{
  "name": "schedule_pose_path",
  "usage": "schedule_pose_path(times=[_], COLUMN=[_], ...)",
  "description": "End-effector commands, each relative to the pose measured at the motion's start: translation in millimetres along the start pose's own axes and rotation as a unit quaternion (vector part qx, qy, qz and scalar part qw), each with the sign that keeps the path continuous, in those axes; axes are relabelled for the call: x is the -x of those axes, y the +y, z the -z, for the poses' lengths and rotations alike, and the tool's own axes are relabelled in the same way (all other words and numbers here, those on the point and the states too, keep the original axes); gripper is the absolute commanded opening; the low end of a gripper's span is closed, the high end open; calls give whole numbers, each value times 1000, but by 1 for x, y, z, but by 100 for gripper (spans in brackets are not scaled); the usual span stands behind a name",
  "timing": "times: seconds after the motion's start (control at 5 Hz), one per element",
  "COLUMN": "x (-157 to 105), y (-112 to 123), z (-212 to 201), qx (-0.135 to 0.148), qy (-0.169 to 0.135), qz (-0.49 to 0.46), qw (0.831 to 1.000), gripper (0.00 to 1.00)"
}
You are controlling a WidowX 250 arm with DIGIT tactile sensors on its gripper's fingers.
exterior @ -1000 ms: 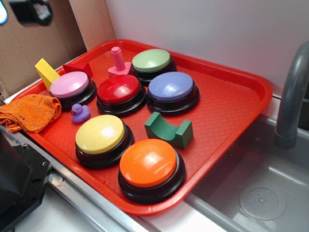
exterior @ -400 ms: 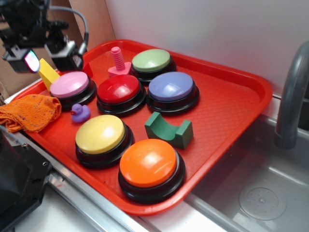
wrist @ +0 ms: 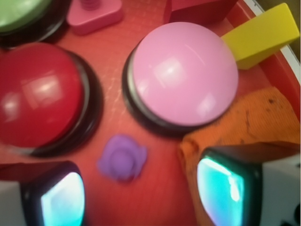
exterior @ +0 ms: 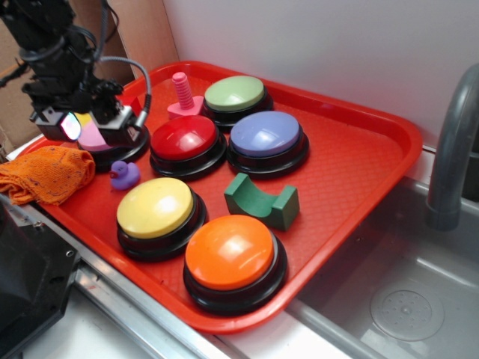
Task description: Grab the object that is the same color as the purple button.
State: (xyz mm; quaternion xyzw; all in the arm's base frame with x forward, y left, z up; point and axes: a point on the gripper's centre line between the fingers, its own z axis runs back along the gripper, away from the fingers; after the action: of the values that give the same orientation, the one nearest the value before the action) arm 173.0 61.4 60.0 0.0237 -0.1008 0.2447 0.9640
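Note:
The object, a tiny purple rubber duck [exterior: 124,174], sits on the red tray [exterior: 359,164] between the pink and yellow buttons. The purple button [exterior: 266,134], periwinkle on a black base, stands right of the red one. My gripper [exterior: 99,123] hovers open over the pink button, just behind and above the duck. In the wrist view the duck [wrist: 122,157] lies a little ahead of the gap in my gripper [wrist: 143,193], nearer the left finger, touching neither. Nothing is between the fingers.
Pink button [wrist: 183,73] and red button [wrist: 37,94] flank the duck. An orange cloth [exterior: 45,172] lies left of it, under my right finger. Yellow button [exterior: 155,207], orange button [exterior: 230,252], green arch block [exterior: 262,200], pink peg [exterior: 182,93] and a faucet [exterior: 453,149] are nearby.
My gripper has come in from the upper left and lowered over the pink button, toward the duck. It now hides the yellow block. The objects on the tray have not moved.

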Motion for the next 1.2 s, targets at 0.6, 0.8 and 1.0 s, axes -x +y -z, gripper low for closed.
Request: schedule_pose_path(times=[0.6,0.8,1.0], x=[-1,-1,0], y=[-1,2,1], z=[27,31,35], qx=[13,8,3], qy=[-11,-11,-7], qz=[15,8,8], qw=[1000,1000,1000], gripper=[100,0,0])
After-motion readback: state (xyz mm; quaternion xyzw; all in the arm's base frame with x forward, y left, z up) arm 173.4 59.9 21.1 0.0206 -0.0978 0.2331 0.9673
